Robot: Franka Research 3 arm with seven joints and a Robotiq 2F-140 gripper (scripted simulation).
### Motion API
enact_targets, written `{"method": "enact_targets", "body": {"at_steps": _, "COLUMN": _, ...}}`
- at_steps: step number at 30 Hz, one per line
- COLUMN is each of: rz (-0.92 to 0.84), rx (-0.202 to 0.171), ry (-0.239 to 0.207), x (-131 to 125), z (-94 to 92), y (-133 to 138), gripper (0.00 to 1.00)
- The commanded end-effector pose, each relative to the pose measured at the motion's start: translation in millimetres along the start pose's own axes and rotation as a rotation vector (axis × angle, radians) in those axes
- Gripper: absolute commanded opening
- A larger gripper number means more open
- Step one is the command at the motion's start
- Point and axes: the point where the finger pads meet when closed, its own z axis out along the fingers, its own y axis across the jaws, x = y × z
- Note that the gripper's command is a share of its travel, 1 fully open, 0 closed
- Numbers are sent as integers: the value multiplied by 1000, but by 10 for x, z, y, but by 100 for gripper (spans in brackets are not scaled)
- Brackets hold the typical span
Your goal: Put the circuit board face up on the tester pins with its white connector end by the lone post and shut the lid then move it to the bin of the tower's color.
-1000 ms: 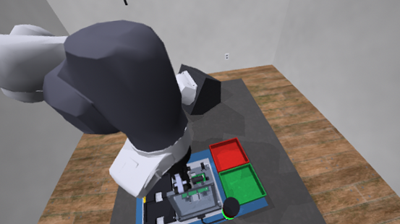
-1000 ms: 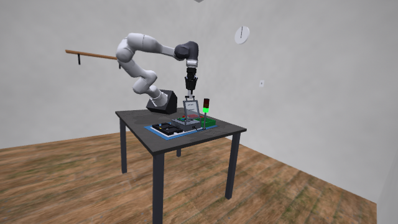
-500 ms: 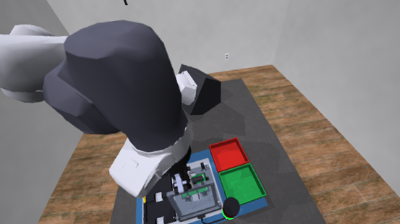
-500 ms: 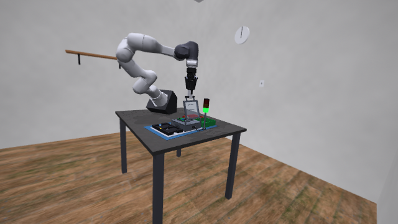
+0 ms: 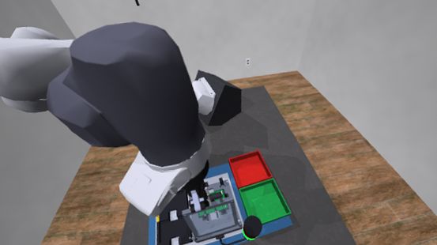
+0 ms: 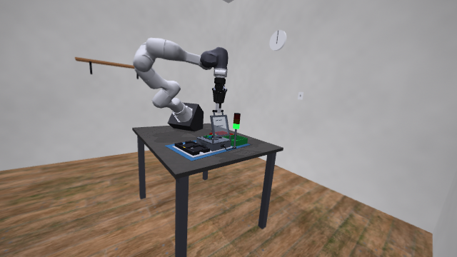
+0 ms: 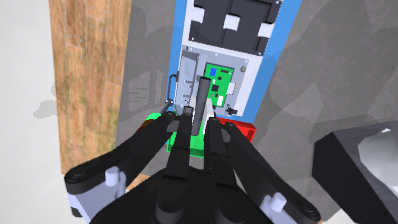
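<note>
The green circuit board (image 7: 219, 85) lies face up on the tester's plate (image 7: 212, 82). It also shows through the clear lid in the top view (image 5: 215, 209). The lid (image 6: 219, 125) stands raised and nearly upright. My gripper (image 7: 199, 104) is right above the lid and is shut on its dark handle bar (image 7: 199, 102). In the exterior view the gripper (image 6: 218, 106) meets the lid's top edge. The signal tower (image 6: 236, 123) beside the tester shows green. The black tray (image 7: 235, 22) has both pockets empty.
The green bin (image 5: 265, 202) and the red bin (image 5: 249, 168) stand side by side on the blue mat next to the tester. The tower's base (image 5: 251, 227) is at the tester's near corner. The arm's black base (image 5: 220, 98) stands at the table's far end.
</note>
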Motion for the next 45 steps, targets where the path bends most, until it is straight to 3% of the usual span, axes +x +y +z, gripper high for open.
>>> {"method": "enact_targets", "body": {"at_steps": 1, "rz": -2, "rx": 1, "ry": -3, "x": -11, "z": -13, "y": -19, "gripper": 0}}
{"method": "enact_targets", "body": {"at_steps": 24, "rz": -2, "rx": 1, "ry": -3, "x": -11, "z": -121, "y": -585, "gripper": 0}}
{"method": "enact_targets", "body": {"at_steps": 45, "rz": -2, "rx": 1, "ry": -3, "x": -11, "z": -122, "y": -626, "gripper": 0}}
